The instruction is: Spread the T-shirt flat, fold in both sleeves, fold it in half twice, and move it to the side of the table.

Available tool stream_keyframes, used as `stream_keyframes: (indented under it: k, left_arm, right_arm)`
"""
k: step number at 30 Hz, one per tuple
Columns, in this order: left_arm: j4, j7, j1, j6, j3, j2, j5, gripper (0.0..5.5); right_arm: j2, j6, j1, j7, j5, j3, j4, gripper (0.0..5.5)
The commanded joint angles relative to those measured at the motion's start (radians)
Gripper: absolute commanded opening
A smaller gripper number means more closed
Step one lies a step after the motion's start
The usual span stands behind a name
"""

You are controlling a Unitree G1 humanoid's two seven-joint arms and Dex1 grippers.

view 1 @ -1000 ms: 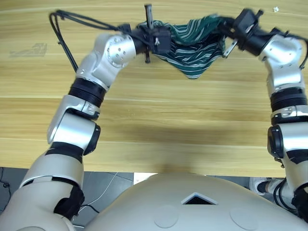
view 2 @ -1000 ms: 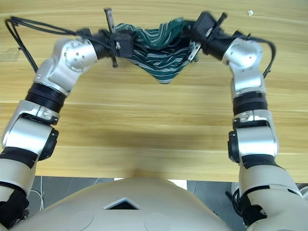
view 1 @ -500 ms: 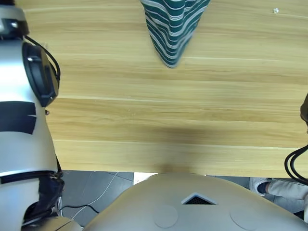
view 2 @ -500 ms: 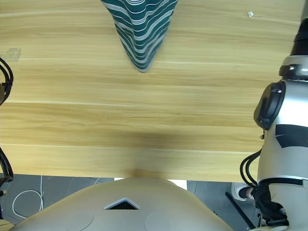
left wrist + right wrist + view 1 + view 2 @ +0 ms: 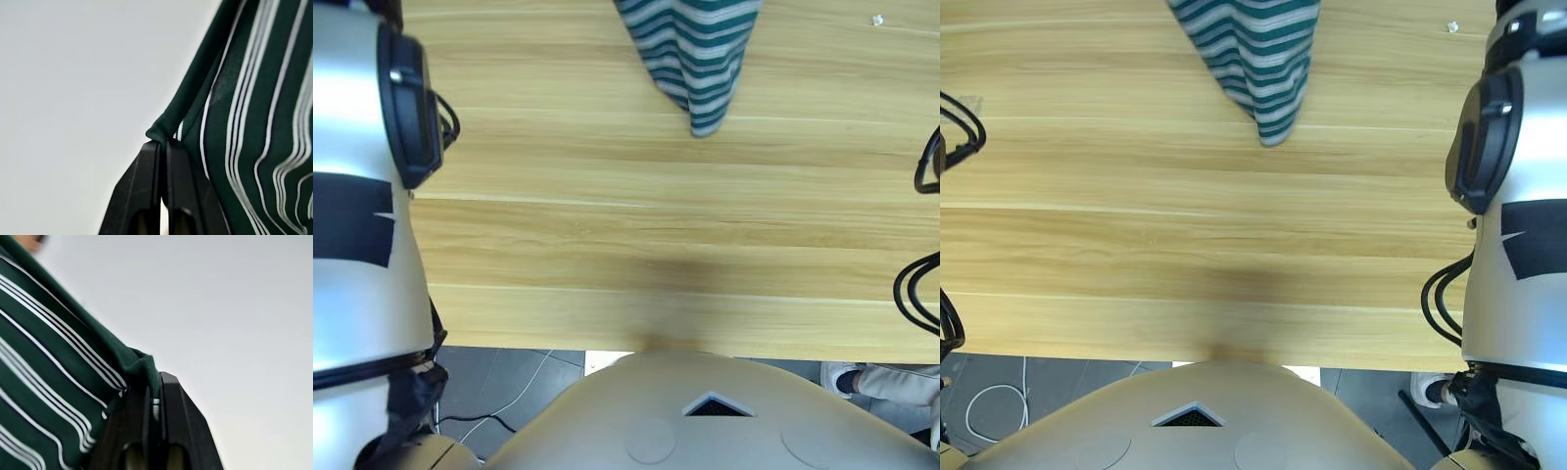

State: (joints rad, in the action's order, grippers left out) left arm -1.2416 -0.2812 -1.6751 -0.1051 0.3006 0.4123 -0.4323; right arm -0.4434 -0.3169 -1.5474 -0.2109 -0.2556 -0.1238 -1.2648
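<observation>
Clearly the T-shirt [image 5: 690, 59] is up in the air rather than lying on the table [image 5: 607, 245], so the spreading step looks not yet done.

Over the table's left edge the left arm [image 5: 362, 196] rises steeply. Its left hand [image 5: 163, 145] is pinched fully closed on a rolled edge of the dark green, white-striped cloth. No gap shows between the 2 fingers beyond the fabric nipped at their tips.

Above the far middle of the table the T-shirt hangs as 1 open drape, and its lowest tip dangles over the far boards. I cannot tell whether that tip touches the wood. My guess is that it is held high by 2 points so its own weight pulls the folds out before it is laid down flat. As it hangs now, the cloth is opened out between the 2 hands, not gathered.

Over the table's right edge stands the right arm [image 5: 1518, 196]. Its right hand [image 5: 154, 389] is likewise clamped closed on another edge of the shirt, with the hem curling over the fingertips. A small white speck [image 5: 875, 20] lies on the table's far right corner, well apart from the cloth.
</observation>
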Motion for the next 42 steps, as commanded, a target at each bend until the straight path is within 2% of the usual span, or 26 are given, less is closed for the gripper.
stream_keyframes:
  k: [1,6,9,11,12,15,17,20,23,26,29,32,35,42]
  left_arm:
    - [-0.078,0.142,-0.061,-0.004,0.018,-0.025,-0.05,0.0]
    - [-0.095,0.155,-0.034,-0.02,0.057,-0.021,-0.101,0.0]
    - [-0.06,0.01,0.054,-0.086,0.094,-0.033,-0.113,0.0]
    - [0.045,-0.138,0.208,-0.164,0.125,-0.029,-0.095,0.0]
    - [0.142,-0.217,0.313,-0.195,0.136,-0.017,-0.07,0.0]
    - [0.777,-0.487,0.806,-0.156,0.205,0.089,0.071,0.0]
    - [1.104,-0.579,1.017,-0.099,0.219,0.149,0.121,0.0]
    - [1.378,-0.66,1.112,-0.026,0.133,0.214,0.181,0.0]
    - [1.643,-0.735,1.202,0.022,0.025,0.322,0.236,0.0]
    - [1.824,-0.775,1.296,0.081,-0.05,0.392,0.28,0.0]
    - [2.01,-0.833,1.457,0.095,-0.092,0.498,0.3,0.0]
    - [2.121,-0.867,1.589,0.117,-0.101,0.562,0.314,0.0]
    - [2.166,-0.87,1.72,0.106,-0.048,0.589,0.298,0.0]
    - [2.044,-0.832,1.775,-0.001,0.019,0.582,0.19,0.0]
  right_arm:
    - [-0.032,0.01,-0.045,0.126,-0.052,-0.007,-0.06,0.03]
    - [-0.032,-0.011,0.0,0.108,-0.066,-0.001,-0.07,0.03]
    - [-0.019,-0.07,0.084,0.013,-0.07,-0.016,-0.057,0.03]
    - [-0.011,-0.14,0.192,-0.085,-0.062,-0.029,-0.03,0.03]
    - [-0.005,-0.177,0.255,-0.142,-0.049,-0.032,-0.011,0.03]
    - [0.011,-0.288,0.5,-0.313,0.01,-0.035,0.087,0.03]
    - [-0.001,-0.314,0.62,-0.402,0.063,-0.019,0.17,0.03]
    - [-0.049,-0.308,0.663,-0.547,0.174,0.035,0.275,0.03]
    - [-0.125,-0.204,0.761,-0.792,0.39,0.092,0.515,0.03]
    - [-0.202,-0.149,0.893,-0.904,0.465,0.092,0.691,0.03]
    - [-0.332,-0.073,1.096,-1.051,0.534,0.071,0.924,0.03]
    - [-0.386,-0.008,1.254,-1.11,0.566,0.035,1.127,0.03]
    - [-0.379,0.033,1.4,-1.117,0.529,-0.058,1.322,0.03]
    - [-0.278,0.037,1.437,-1.069,0.406,-0.223,1.416,0.03]
